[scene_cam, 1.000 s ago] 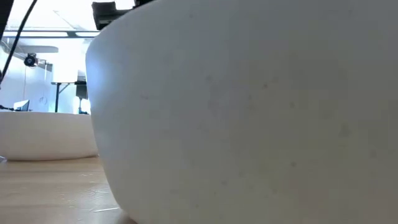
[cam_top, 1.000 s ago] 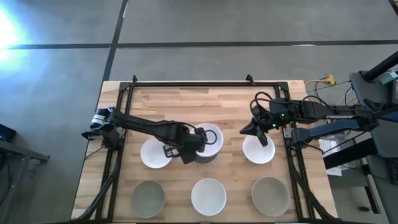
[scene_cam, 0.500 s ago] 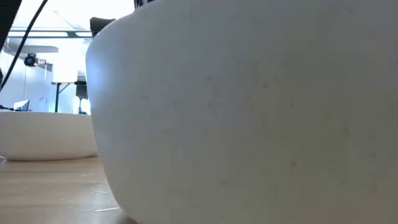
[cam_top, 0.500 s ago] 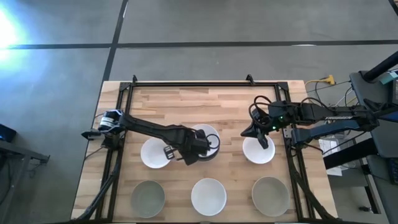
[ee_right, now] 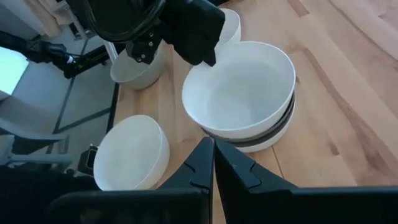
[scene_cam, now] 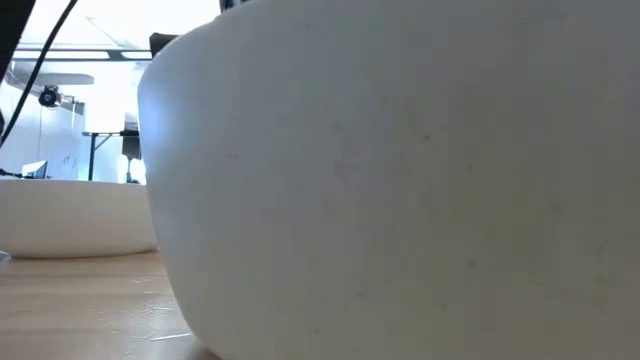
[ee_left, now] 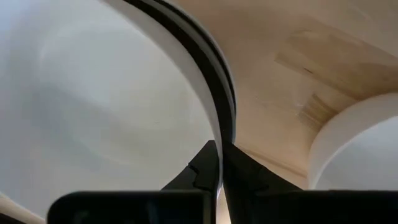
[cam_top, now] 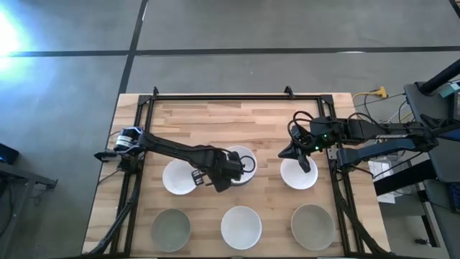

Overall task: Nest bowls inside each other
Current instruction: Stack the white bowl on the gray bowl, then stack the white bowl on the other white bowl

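At the table's middle stands a stack of bowls [cam_top: 243, 164]: a white bowl [ee_right: 245, 87] on top, a dark bowl [ee_right: 278, 126] under it and a white one [ee_right: 277, 143] at the bottom. My left gripper [ee_left: 219, 149] points down at the stack's left side and is shut on the top bowl's rim. My right gripper [cam_top: 287, 152] hangs shut and empty above a single white bowl [cam_top: 298, 175] to the right. Another white bowl [cam_top: 180, 178] rests on the table left of the stack. My left gripper pinches the top white bowl's rim [ee_left: 219, 127] on the bowl's left side, one finger inside the bowl and one outside. The fingers come from above, pointing steeply down, and stand across the rim. The bowl sits upright in the dark bowl below it.
The near row holds a grey-green bowl [cam_top: 171, 228], a white bowl [cam_top: 241, 226] and a second grey-green bowl [cam_top: 313, 225]. A black frame [cam_top: 215, 97] edges the wooden table. In the low view a white bowl [scene_cam: 400, 180] fills the picture, with another bowl [scene_cam: 70, 215] behind it.
My left gripper has sunk with the white bowl, still shut on its rim. The bowl, which hung a little off-centre above the dark bowl, now sits down in the stack.
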Controlling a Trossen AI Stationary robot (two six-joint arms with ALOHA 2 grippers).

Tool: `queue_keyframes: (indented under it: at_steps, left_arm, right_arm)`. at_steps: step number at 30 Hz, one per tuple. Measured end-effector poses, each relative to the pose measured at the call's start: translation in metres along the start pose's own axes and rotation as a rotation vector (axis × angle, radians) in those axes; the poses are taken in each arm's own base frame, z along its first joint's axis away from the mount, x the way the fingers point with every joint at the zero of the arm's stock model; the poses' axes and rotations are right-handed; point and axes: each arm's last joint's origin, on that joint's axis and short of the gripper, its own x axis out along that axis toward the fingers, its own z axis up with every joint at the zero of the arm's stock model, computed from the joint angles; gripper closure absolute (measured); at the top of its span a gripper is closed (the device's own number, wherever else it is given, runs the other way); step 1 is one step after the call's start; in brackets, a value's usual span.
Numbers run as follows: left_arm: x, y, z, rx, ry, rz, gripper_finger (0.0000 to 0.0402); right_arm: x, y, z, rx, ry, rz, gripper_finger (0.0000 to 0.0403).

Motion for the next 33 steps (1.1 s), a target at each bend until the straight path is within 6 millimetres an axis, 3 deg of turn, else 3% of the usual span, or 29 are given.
queue_keyframes:
  at_steps: [5,13,18,23,27,31,33]
  left_arm:
    - [0.004,0.004,0.002,-0.014,-0.012,0.019,0.0401]
    - [0.026,0.005,0.007,-0.056,0.043,-0.02,0.0401]
    - [0.025,0.006,0.006,-0.149,0.053,0.001,0.0366]
    - [0.009,0.005,0.002,-0.171,0.03,0.03,0.0299]
    - [-0.019,0.003,-0.005,-0.186,-0.016,0.088,0.0251]
    - [-0.045,0.003,-0.012,-0.219,-0.083,0.158,0.0227]
    - [-0.051,0.004,-0.014,-0.326,-0.12,0.176,0.0225]
  right_arm:
    - [0.0,0.0,0.0,0.0,0.0,0.0,0.0394]
    - [0.0,0.0,0.0,0.001,-0.001,0.0,0.0394]
    - [-0.001,0.0,0.0,0.005,-0.005,0.002,0.0394]
    - [-0.001,0.0,0.0,0.005,-0.003,0.002,0.0394]
    - [-0.002,0.0,0.0,0.006,-0.004,0.002,0.0394]
    - [-0.001,0.0,0.0,0.006,-0.002,0.001,0.0394]
    - [-0.001,0.0,0.0,0.003,-0.003,0.001,0.0394]
